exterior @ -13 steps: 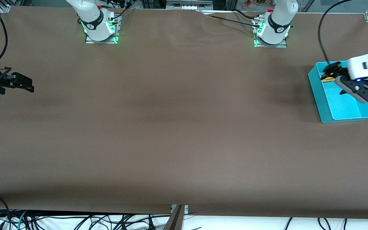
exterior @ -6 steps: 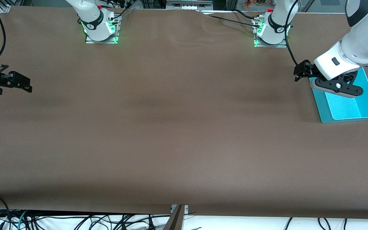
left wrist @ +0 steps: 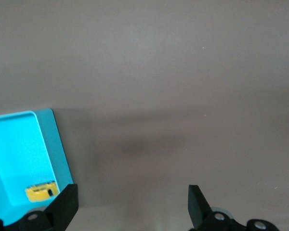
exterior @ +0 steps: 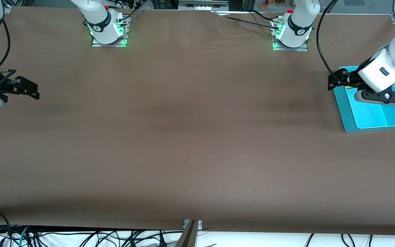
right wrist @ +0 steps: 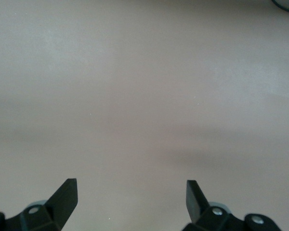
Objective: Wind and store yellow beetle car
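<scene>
The yellow beetle car (left wrist: 40,192) lies inside the turquoise bin (exterior: 350,116), against its wall. The left gripper (exterior: 336,79) hangs spread wide and empty over the bin's rim, while the right gripper (exterior: 29,90), well apart from the bin, waits open.

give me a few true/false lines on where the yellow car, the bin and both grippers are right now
1. The yellow beetle car lies inside the turquoise bin. True.
2. The left gripper is shut on the car. False: it is open and empty, over the bin's edge.
3. The right gripper is open over bare table. True.
4. The bin sits toward the right arm's end of the table. False: it sits toward the left arm's end.
</scene>
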Available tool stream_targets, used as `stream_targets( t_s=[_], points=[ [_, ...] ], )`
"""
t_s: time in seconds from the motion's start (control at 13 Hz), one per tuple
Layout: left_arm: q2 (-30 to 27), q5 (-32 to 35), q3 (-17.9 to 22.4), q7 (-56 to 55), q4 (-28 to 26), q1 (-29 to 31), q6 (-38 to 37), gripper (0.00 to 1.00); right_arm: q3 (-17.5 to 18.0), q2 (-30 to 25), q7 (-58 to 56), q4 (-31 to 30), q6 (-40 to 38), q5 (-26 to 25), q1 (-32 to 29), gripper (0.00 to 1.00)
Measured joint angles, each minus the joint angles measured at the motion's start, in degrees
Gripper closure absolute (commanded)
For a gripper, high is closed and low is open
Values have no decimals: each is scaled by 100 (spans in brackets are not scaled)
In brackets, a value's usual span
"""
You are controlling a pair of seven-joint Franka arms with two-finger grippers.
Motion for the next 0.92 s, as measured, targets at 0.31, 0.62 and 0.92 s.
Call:
stream_targets(
  t_s=[0.31, 0.62, 0.92],
  points=[
    [-374, -16, -64, -670, -383, 16, -2, 0, -4, 1, 0, 0, 0, -1, -2, 0],
    [-557, -16, -74, -726, -596, 16, 0, 0, -40, 23, 0, 0, 0, -1, -46, 0],
    [-558, -16, -77, -737, -596, 16, -3, 0, -54, 31, 3, 0, 0, -1, -54, 0]
  ],
)
